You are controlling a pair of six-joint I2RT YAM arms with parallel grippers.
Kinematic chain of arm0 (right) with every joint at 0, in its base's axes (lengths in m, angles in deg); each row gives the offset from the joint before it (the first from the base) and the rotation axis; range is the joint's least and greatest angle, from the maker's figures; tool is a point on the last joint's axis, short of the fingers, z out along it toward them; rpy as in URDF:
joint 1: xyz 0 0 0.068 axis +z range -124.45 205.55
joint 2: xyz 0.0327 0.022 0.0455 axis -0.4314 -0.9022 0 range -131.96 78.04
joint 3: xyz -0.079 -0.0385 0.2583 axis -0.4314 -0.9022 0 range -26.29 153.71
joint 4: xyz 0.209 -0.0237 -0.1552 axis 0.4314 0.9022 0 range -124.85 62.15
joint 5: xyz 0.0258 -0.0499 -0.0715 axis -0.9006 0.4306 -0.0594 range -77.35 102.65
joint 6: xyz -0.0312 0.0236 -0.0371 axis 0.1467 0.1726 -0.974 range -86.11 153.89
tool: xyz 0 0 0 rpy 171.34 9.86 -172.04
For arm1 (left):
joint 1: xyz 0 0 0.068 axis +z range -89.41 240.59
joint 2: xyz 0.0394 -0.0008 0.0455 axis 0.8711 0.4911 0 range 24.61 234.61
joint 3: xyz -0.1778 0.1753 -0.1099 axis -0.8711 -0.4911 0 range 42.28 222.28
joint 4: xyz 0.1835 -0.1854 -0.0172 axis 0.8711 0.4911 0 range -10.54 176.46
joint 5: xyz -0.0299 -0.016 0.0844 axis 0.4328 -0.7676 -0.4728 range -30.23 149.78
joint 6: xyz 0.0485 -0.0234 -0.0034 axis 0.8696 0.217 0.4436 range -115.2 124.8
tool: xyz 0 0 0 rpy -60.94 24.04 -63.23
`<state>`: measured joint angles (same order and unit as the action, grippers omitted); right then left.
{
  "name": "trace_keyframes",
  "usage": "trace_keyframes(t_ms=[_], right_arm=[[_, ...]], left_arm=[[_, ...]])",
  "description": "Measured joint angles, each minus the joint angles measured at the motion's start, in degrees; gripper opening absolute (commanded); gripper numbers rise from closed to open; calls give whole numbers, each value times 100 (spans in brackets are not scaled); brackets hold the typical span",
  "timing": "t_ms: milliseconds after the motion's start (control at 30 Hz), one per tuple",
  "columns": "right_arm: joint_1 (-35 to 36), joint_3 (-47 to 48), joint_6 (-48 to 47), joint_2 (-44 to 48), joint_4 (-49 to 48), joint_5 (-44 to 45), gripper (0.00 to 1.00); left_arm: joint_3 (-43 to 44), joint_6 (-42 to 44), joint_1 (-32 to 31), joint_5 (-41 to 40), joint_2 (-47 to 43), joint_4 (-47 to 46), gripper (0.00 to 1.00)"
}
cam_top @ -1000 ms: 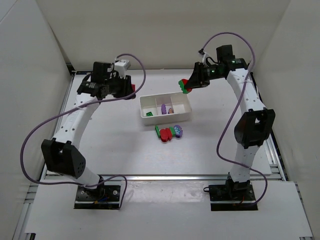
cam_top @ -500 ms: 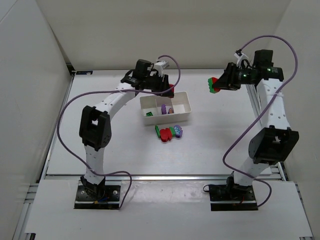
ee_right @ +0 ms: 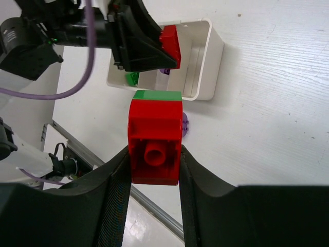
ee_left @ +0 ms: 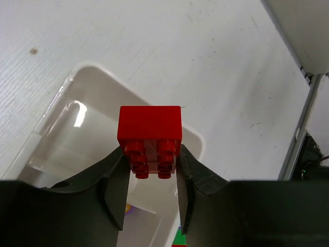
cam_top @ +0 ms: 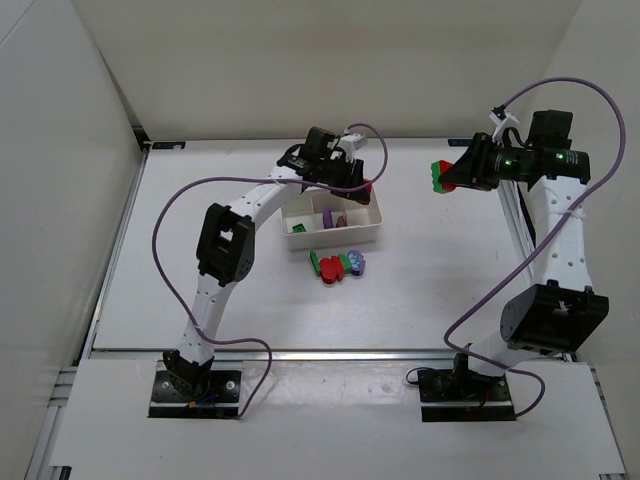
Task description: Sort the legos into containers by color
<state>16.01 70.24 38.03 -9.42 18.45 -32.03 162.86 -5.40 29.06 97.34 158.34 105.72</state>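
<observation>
Left arm has swung in from the far-left side of the table. My left hand (ee_left: 150, 170) now hangs over the right-end compartment of the tray (cam_top: 378, 215), fingers clamped on a single red brick (ee_left: 150, 131). Right arm has pulled out to the right at the same time. My right hand (ee_right: 154, 170) is up in the air, well clear of the tray, clamped on a red-and-green stack (ee_right: 155, 139).

The tray has a green piece (cam_top: 297, 228) in the left compartment and a purple one (cam_top: 333, 215) in the middle. The right end looks bare, so I take it as the red bin, and the red brick looks ready to drop. The stack in my right hand isn't split yet. A mixed cluster (cam_top: 338, 265) lies on the table just in front of the tray, unsorted.
</observation>
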Motion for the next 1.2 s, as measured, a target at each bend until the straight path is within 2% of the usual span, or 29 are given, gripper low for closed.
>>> trace_keyframes(t_ms=[233,300,333,367,567,633,833,1067,1200], right_arm=[[-13,-79,-9,55,46,-35,0],[-13,-103,-4,52,50,-59,0],[-15,-107,-2,52,50,-92,0],[-15,-109,7,52,46,-133,0],[-15,-109,63,31,13,-446,0],[-15,-111,103,-9,0,-601,0],[-15,-345,278,-197,-380,-1572,0],[457,-424,693,-894,-1161,-3106,0],[984,-142,874,-1410,-1423,-3547,0]], left_arm=[[0,166,-9,-334,192,424,19],[0,229,-9,-424,192,498,37],[0,262,-9,-446,192,516,51],[0,295,-11,-470,192,551,70],[-186,378,-2,-369,151,531,91],[-452,256,37,-131,48,238,93],[-1235,-809,363,1082,-352,-903,86],[-2245,-3368,944,2706,-1139,-4221,86],[-2538,-4505,885,3244,-1569,-5657,87]])
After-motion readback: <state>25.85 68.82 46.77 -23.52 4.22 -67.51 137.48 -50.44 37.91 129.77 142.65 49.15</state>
